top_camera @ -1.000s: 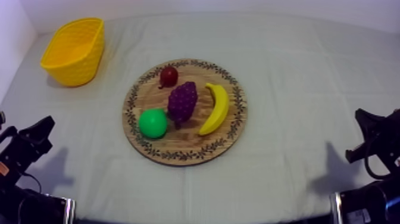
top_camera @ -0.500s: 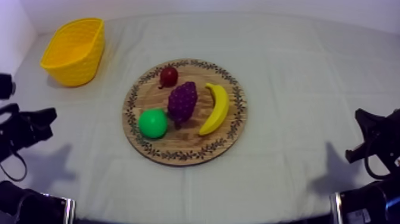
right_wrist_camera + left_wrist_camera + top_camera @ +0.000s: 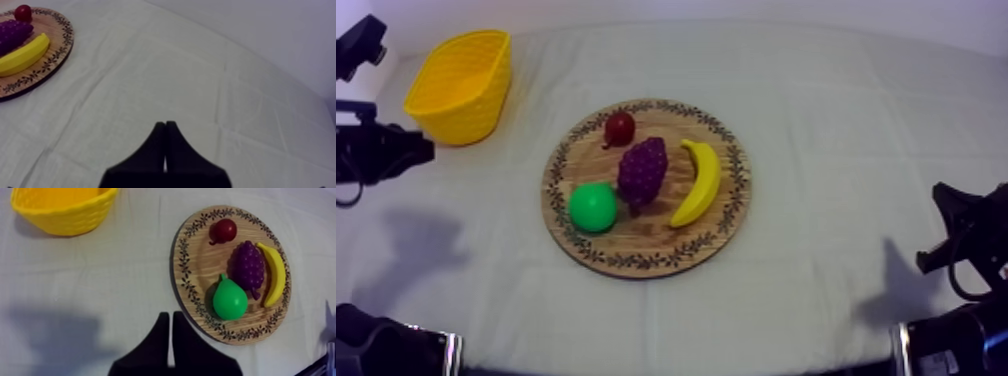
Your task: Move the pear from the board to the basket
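Table (image 3: 856,120): grey-white cloth.
Board (image 3: 648,238): round, wooden, mid-table, carrying four fruits.
Basket (image 3: 461,85): yellow, at the far left, well apart from the board.
Left gripper (image 3: 167,315): fingers pressed together on nothing, above the cloth between basket and board.
Right gripper (image 3: 165,124): likewise clenched and empty, over bare cloth.
Banana (image 3: 700,182); grapes (image 3: 642,172).
Pear (image 3: 230,299): green, on the board just beside the grapes. The left wrist view shows its long axis, narrow neck toward the small red fruit (image 3: 620,128); from the top view it reads as a ball.

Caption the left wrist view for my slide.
Left gripper, shut, above the cloth; pear lies on the wooden board beside the grapes, yellow basket stands apart.
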Robot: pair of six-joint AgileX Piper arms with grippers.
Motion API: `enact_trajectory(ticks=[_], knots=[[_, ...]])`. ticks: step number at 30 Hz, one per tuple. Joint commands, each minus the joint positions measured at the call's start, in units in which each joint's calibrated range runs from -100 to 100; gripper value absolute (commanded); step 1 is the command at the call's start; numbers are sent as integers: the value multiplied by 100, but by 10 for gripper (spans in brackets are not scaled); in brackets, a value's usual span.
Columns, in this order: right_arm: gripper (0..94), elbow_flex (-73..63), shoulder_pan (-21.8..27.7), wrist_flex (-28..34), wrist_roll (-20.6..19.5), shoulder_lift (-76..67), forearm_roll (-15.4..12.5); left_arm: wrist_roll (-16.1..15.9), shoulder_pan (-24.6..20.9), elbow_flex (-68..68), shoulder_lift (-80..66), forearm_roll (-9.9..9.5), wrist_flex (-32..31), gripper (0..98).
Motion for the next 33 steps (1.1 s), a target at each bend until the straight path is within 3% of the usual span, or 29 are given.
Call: enact_trajectory(ticks=[1, 14, 25, 33], knots=[[2, -2, -1, -3, -2, -3, 0, 72, 17, -654, 582, -24, 358, 0], [2, -2, -1, -3, -2, -3, 0, 806, 681, -2410, 2435, -461, 1380, 0], [2, -2, -1, -3, -2, -3, 0, 1245, 1591, -3418, 3636, -519, 1357, 0], [2, -2, -1, -3, 0, -3, 0, 1366, 1802, -4041, 4236, -509, 1506, 0]])
